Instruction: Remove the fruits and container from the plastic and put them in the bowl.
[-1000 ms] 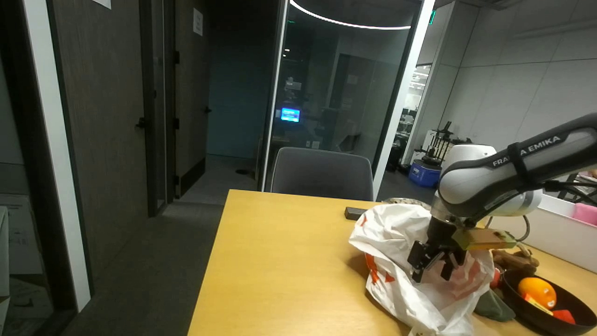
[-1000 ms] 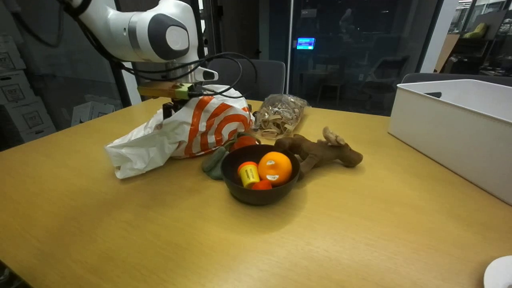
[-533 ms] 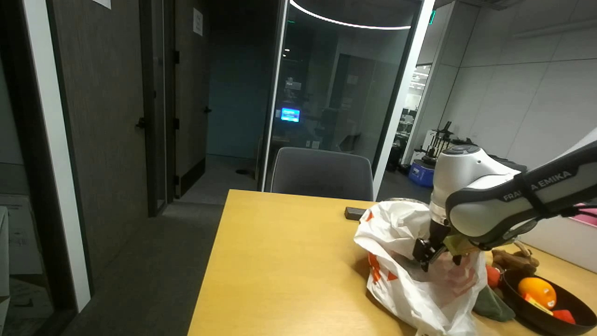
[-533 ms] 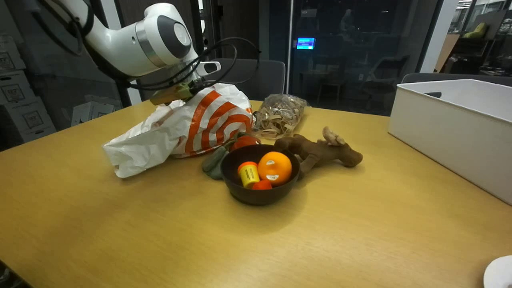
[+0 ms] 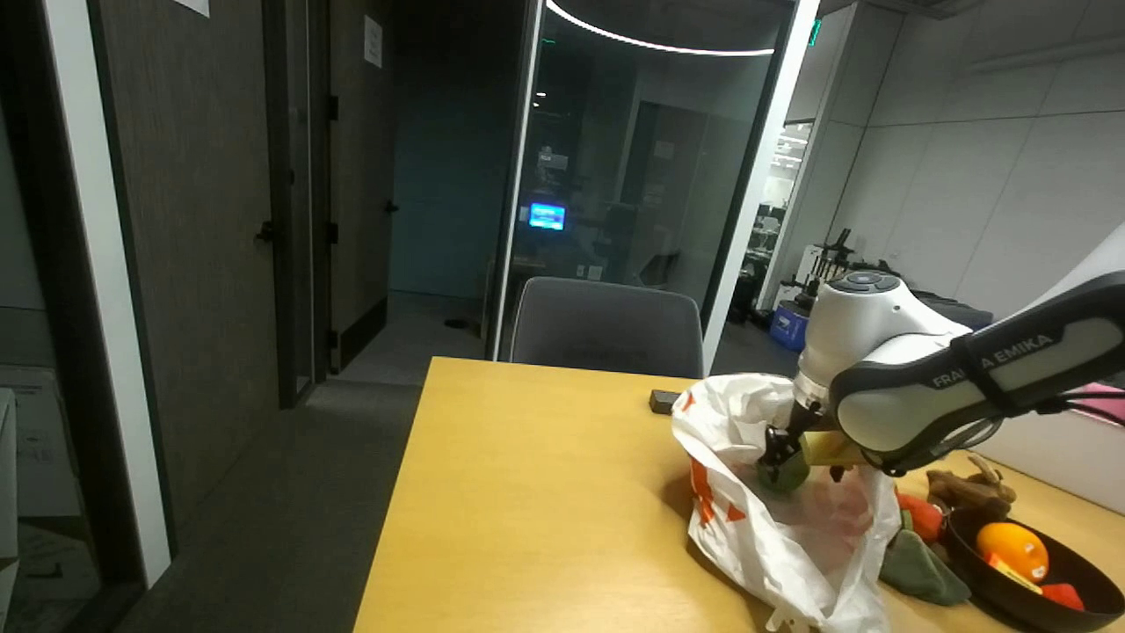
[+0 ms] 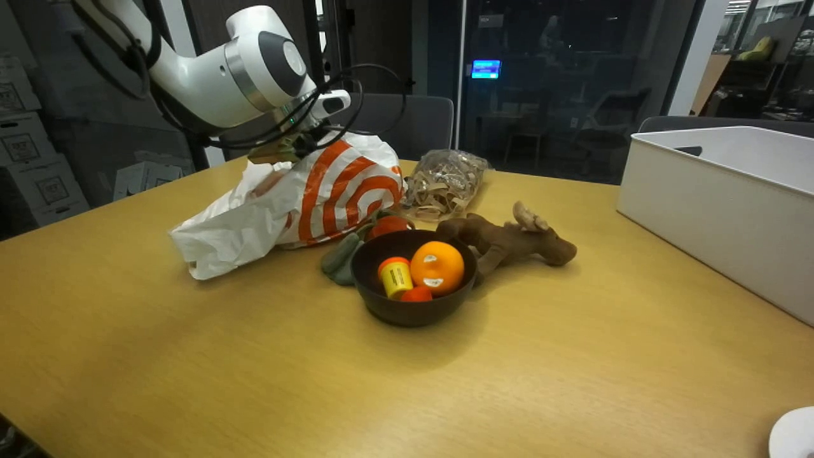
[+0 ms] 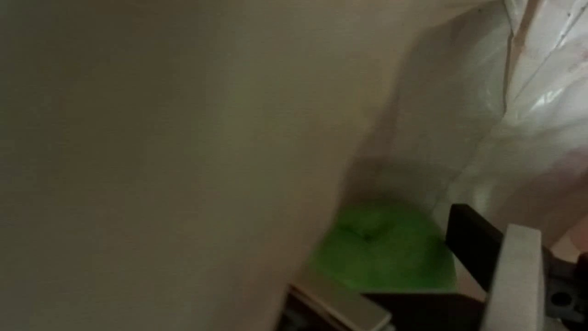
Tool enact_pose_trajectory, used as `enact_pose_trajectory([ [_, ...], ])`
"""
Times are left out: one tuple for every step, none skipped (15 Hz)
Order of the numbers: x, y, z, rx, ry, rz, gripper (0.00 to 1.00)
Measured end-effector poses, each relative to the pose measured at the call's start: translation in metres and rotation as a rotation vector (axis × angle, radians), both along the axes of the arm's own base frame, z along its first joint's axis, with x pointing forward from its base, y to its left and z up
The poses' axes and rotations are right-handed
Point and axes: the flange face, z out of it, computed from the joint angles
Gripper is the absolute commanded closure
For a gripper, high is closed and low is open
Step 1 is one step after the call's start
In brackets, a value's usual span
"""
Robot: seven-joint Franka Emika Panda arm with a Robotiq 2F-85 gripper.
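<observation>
on the desk (image 6: 254, 381), the white bag (image 6: 292, 210) lies with its mouth open and the arm (image 5: 888, 396) reaching into it. inside the bag is the green fruit (image 7: 381, 253), with the jaws spread to either side of it in the wrist view; whether they touch it i cannot tell. the bowl (image 6: 410, 315) stands near the bag, and 3 things show in it: an orange (image 6: 437, 264), a red-lidded yellow tub (image 6: 397, 278), and a red piece (image 6: 417, 294) partly hidden. between bag and bowl are a grey-green cloth (image 6: 340, 261) and a round red thing (image 6: 389, 226), also partly hidden. just beside the bowl lies a brown plush moose (image 6: 509, 242). near the bag are a clear packet (image 6: 455, 168) of tan strips (image 6: 439, 200) and, in an exterior view, a dark block (image 5: 665, 402). a white box (image 6: 718, 216) stands farther off.
</observation>
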Motion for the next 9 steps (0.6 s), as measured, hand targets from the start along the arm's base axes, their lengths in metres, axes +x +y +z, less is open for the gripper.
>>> enact_pose_trajectory([
  [0.005, -0.001, 0.000, 0.018, -0.018, -0.013, 0.00],
  [0.010, -0.002, 0.001, 0.038, -0.035, -0.027, 0.00],
  [0.015, -0.003, 0.001, 0.057, -0.049, -0.043, 0.00],
  [0.020, -0.006, 0.002, 0.077, -0.063, -0.062, 0.00],
  [0.026, -0.008, 0.003, 0.095, -0.076, -0.079, 0.00],
  [0.031, -0.011, 0.002, 0.108, -0.083, -0.096, 0.00],
  [0.036, -0.012, 0.001, 0.122, -0.088, -0.112, 0.00],
  [0.040, -0.013, -0.001, 0.134, -0.091, -0.125, 0.00],
  [0.044, -0.013, -0.004, 0.143, -0.092, -0.135, 0.00],
])
